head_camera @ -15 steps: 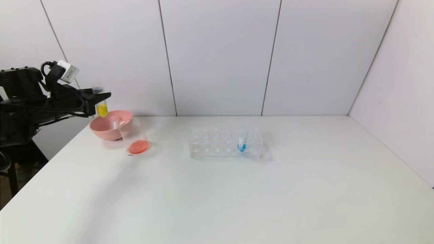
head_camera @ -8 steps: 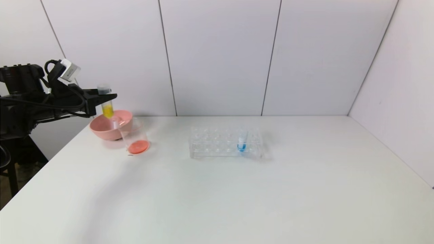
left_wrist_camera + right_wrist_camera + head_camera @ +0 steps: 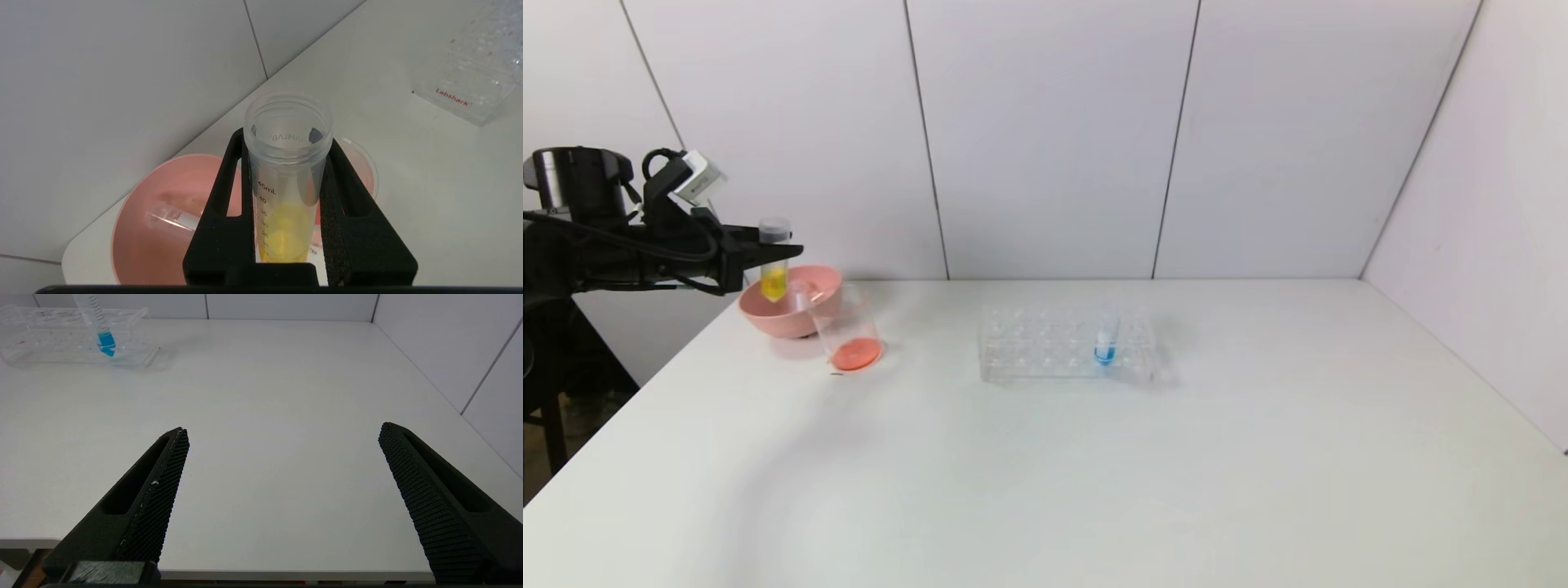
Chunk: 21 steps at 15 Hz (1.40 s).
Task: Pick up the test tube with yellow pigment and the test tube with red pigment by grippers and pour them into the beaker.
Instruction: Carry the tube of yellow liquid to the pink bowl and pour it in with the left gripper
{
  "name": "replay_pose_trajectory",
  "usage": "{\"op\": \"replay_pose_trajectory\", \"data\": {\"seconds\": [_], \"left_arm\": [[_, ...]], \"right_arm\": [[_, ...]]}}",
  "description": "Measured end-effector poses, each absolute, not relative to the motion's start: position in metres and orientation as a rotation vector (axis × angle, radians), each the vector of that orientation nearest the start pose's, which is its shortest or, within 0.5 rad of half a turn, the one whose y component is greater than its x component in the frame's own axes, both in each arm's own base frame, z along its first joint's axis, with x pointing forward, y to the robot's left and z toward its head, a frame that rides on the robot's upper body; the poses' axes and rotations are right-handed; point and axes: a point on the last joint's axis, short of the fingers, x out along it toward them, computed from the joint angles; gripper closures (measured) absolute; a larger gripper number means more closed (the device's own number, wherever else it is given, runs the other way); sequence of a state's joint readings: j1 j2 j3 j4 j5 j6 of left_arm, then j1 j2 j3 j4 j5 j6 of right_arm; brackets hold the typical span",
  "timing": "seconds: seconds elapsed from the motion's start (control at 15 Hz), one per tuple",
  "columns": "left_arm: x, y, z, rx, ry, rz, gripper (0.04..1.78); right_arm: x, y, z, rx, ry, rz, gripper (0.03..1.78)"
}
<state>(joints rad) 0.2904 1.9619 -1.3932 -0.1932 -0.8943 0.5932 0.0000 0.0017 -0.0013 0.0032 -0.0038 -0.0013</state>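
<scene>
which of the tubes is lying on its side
The emptied clear tube in the pink bowl. The yellow-pigment tube is held upright, and the blue-pigment tube stands in the rack.

place: lab bench | evidence: tube rack (image 3: 1066, 343), beaker (image 3: 848, 331), white table (image 3: 1094, 474)

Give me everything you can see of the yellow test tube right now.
The test tube with yellow pigment is a clear plastic tube, uncapped, with a threaded open mouth and printed volume marks down its side. Yellow liquid sits in its lower end. It hangs about upright, clamped across its upper body by the left gripper, one finger on each side. It is above the pink bowl, beside the beaker, touching neither.
</scene>
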Motion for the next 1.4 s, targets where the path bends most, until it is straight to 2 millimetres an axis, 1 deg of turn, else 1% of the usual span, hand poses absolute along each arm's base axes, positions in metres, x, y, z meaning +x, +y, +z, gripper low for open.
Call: {"op": "replay_pose_trajectory", "data": {"seconds": [0.27, 0.67, 0.87, 1.2, 1.4], "left_arm": [[0.372, 0.100, 0.220, 0.484, 0.188, -0.713, 1.36], [0.365, 0.104, 0.226, 0.635, 0.271, -0.810, 1.36], [0.366, 0.109, 0.229, 0.677, 0.257, -0.799, 1.36], [0.365, 0.123, 0.231, 0.761, 0.238, -0.757, 1.36], [0.364, 0.126, 0.232, 0.802, 0.232, -0.755, 1.36]], "right_arm": [[-0.023, 0.000, 0.076, -0.001, 0.003, -0.004, 0.11], [-0.023, 0.000, 0.076, -0.001, 0.003, -0.004, 0.11], [-0.023, 0.000, 0.076, -0.001, 0.003, -0.004, 0.11], [-0.023, 0.000, 0.076, -0.001, 0.003, -0.004, 0.11], [-0.023, 0.000, 0.076, -0.001, 0.003, -0.004, 0.11]]}}
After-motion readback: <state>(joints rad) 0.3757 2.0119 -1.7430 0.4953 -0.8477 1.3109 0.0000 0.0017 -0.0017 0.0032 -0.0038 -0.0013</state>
